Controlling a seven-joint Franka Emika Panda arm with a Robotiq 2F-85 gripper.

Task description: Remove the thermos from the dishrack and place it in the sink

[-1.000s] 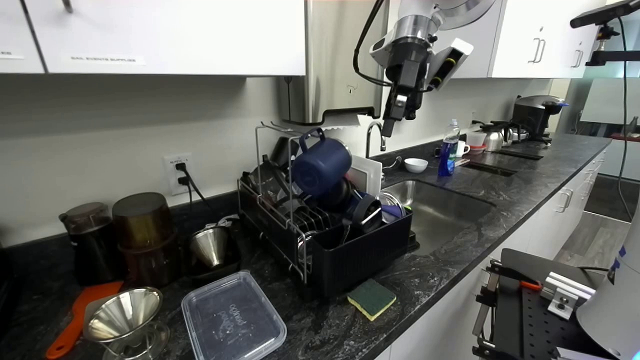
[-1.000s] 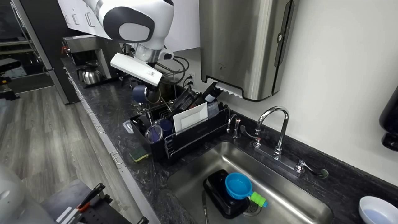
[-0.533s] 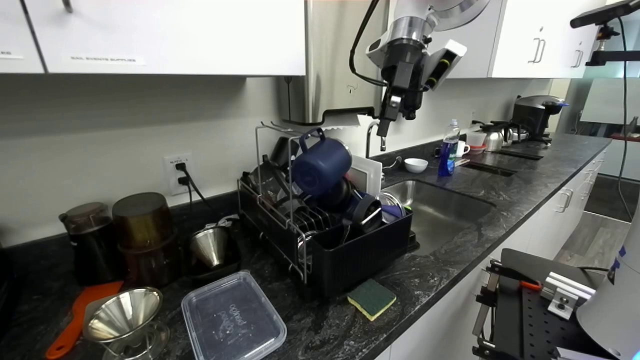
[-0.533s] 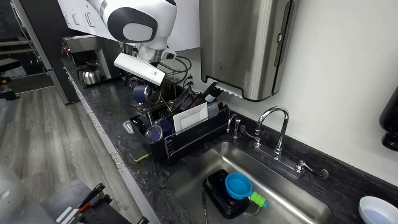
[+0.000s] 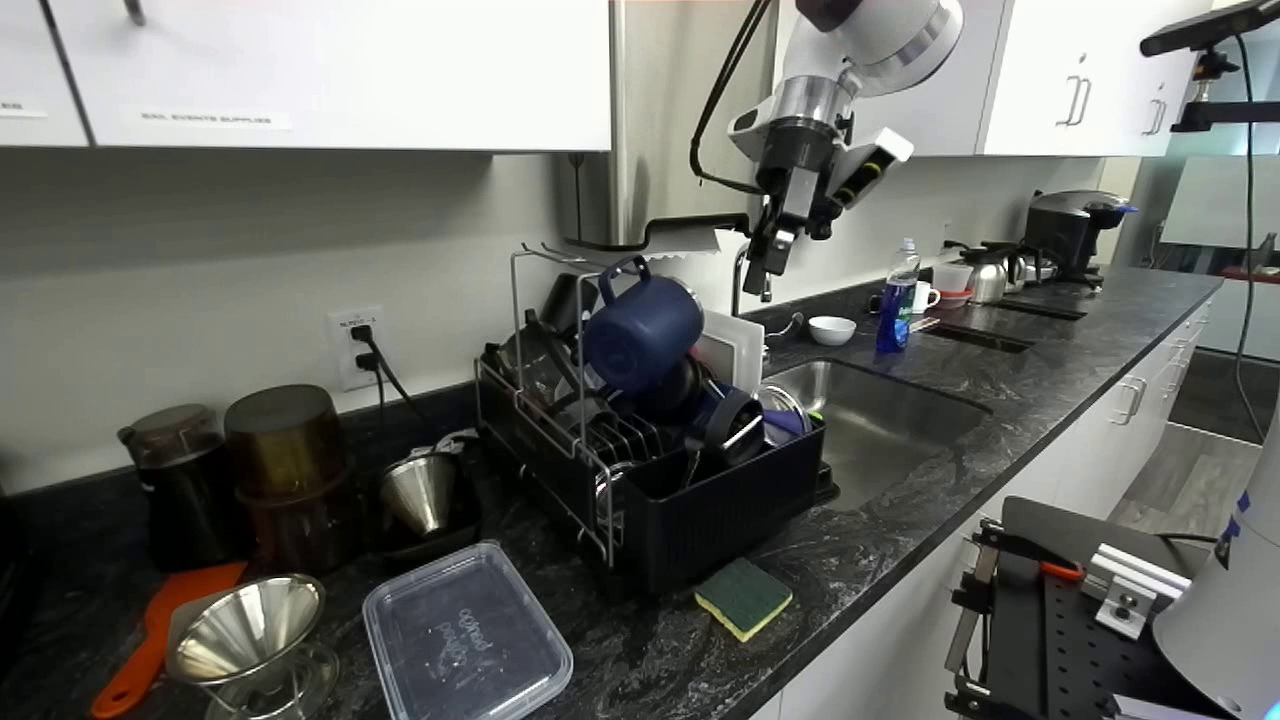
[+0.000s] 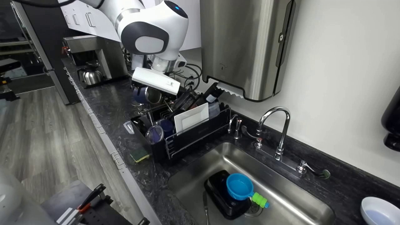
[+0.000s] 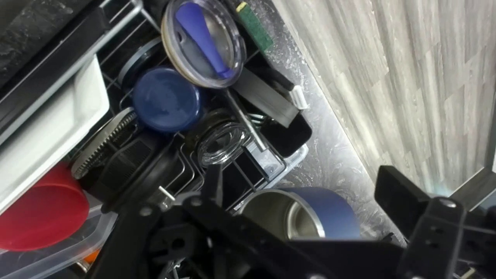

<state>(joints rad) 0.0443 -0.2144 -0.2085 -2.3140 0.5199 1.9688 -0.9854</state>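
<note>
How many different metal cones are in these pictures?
2 in an exterior view: the front cone, beside the orange utensil; the rear cone, behind the clear container. Others may be hidden.

In an exterior view, the dishrack (image 5: 720,520) is standing on the counter (image 5: 640,665). The mug (image 5: 645,335) is resting at the top of the dishrack. The sponge (image 5: 745,595) is lying just before the dishrack, toward the right. The container (image 5: 468,640) is sitting before the dishrack, toward the left. In both exterior views, the sink (image 6: 290,203) is lying right of the dishrack. In an exterior view, the plate (image 6: 192,118) is standing inside the dishrack, on the sink side. The tray (image 6: 220,197) is lying in the sink, right of the dishrack, with the scoop (image 6: 240,186) sitting on it.
</note>
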